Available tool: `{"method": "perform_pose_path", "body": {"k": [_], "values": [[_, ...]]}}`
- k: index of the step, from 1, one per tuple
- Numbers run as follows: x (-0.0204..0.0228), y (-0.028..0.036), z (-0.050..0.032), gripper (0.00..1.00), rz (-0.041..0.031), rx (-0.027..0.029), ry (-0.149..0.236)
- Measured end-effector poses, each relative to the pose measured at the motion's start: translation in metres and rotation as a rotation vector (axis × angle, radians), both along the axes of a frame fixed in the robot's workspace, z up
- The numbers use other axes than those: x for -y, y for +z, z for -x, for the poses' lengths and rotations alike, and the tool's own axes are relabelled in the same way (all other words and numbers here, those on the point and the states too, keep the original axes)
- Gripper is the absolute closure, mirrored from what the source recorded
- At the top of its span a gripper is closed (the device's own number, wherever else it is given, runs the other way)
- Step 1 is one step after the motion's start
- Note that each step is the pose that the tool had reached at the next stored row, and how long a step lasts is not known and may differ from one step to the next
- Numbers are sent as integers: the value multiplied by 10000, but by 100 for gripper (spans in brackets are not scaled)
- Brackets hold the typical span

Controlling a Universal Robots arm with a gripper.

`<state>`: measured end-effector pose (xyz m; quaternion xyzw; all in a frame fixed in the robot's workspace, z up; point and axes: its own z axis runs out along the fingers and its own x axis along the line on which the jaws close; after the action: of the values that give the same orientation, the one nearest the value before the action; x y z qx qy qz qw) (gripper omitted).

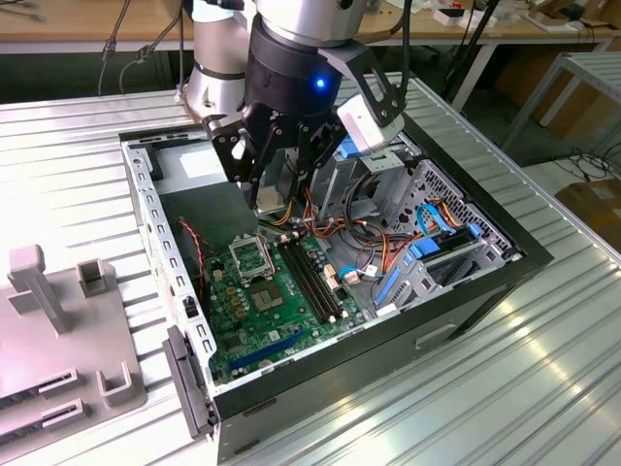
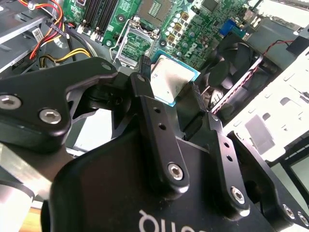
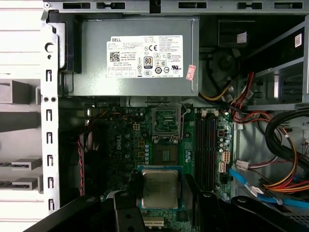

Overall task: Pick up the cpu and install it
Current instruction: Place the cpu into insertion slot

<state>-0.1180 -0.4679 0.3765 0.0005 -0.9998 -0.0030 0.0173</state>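
Black claw pinching flat square silver-grey cpu.

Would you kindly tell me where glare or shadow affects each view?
Exterior view: strong glare on the ribbed table, while the inside of the computer case is dimmer. First wrist view: the cpu is evenly lit with a soft sheen. Second wrist view: the cpu's top reflects pale light between dark fingers.

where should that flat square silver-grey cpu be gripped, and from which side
By two opposite thin edges, from straight above its metal top: the flat square silver-grey cpu is thin and faces up, as the black end effector pinches it now.
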Motion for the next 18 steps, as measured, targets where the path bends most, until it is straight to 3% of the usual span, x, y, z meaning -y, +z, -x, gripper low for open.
{"method": "perform_pose_path", "body": {"k": [13,18], "values": [[2,-61,0,54,-50,0,1],[1,-88,-1,54,-187,1,0]]}}
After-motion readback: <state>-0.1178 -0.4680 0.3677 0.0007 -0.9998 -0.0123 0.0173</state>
